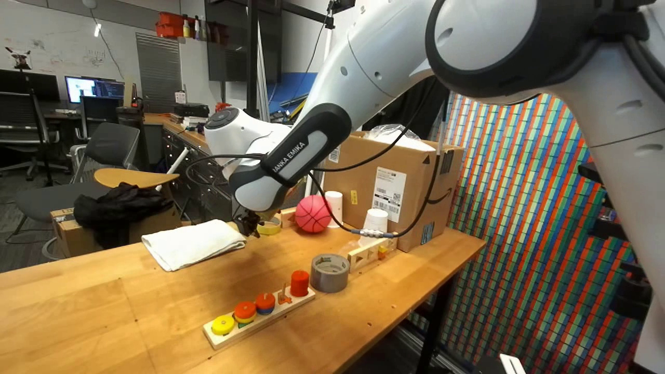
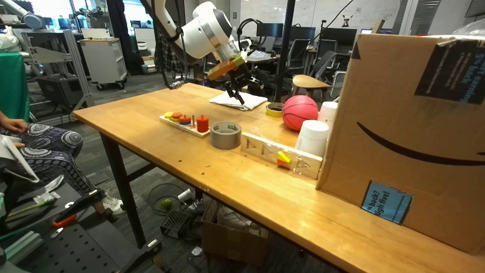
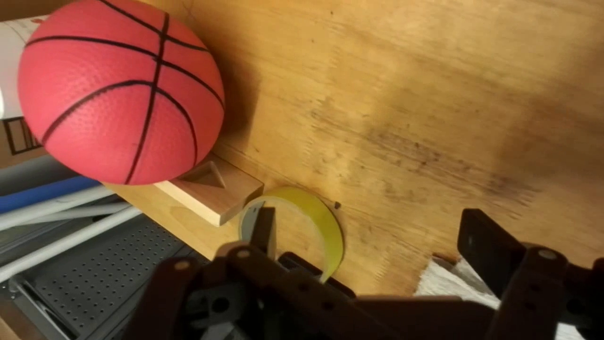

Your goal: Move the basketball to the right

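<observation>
The basketball (image 1: pixel 313 213), reddish-pink with dark seams, rests on the table near its far edge in both exterior views. In an exterior view the ball (image 2: pixel 300 112) sits between a yellow tape roll and white cups. From the wrist camera the ball (image 3: pixel 122 94) fills the upper left. My gripper (image 3: pixel 368 219) is open, its two fingers wide apart with tabletop, cloth and the yellow tape roll seen beyond the gap. It hangs above the table, apart from the ball, over the area of the yellow tape and the towel. In an exterior view the gripper (image 1: pixel 248 223) is small and partly hidden by the arm.
The yellow tape roll (image 3: pixel 330 231) and a wooden block (image 3: pixel 217 189) lie beside the ball. White cups (image 2: pixel 313 132) and a big cardboard box (image 2: pixel 379 159) stand close by. A folded white towel (image 1: pixel 195 244), grey tape roll (image 1: pixel 330 272) and wooden peg strip (image 1: pixel 260 318) also occupy the table.
</observation>
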Action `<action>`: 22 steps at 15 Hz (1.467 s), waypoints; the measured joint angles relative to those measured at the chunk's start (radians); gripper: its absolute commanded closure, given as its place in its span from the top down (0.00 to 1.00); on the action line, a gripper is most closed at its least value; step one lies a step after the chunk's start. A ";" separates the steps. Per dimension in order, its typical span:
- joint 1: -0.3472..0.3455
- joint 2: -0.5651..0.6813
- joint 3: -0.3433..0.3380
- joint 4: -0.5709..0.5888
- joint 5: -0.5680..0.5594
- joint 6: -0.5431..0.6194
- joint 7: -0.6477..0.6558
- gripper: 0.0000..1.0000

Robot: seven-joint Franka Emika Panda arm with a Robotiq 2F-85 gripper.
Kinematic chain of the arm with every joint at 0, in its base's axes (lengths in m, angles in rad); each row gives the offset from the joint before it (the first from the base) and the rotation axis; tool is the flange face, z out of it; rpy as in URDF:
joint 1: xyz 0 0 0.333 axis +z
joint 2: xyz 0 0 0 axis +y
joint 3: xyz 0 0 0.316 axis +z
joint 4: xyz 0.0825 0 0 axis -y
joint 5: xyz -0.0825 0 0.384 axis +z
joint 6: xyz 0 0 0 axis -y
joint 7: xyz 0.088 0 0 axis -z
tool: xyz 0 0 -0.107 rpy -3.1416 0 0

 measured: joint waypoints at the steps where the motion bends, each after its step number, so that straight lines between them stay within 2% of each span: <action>1: -0.005 0.005 -0.010 0.010 0.003 -0.002 0.000 1.00; 11: -0.064 0.024 -0.059 0.025 0.063 -0.004 -0.018 1.00; 22: -0.109 0.005 -0.124 -0.038 0.086 -0.003 -0.018 1.00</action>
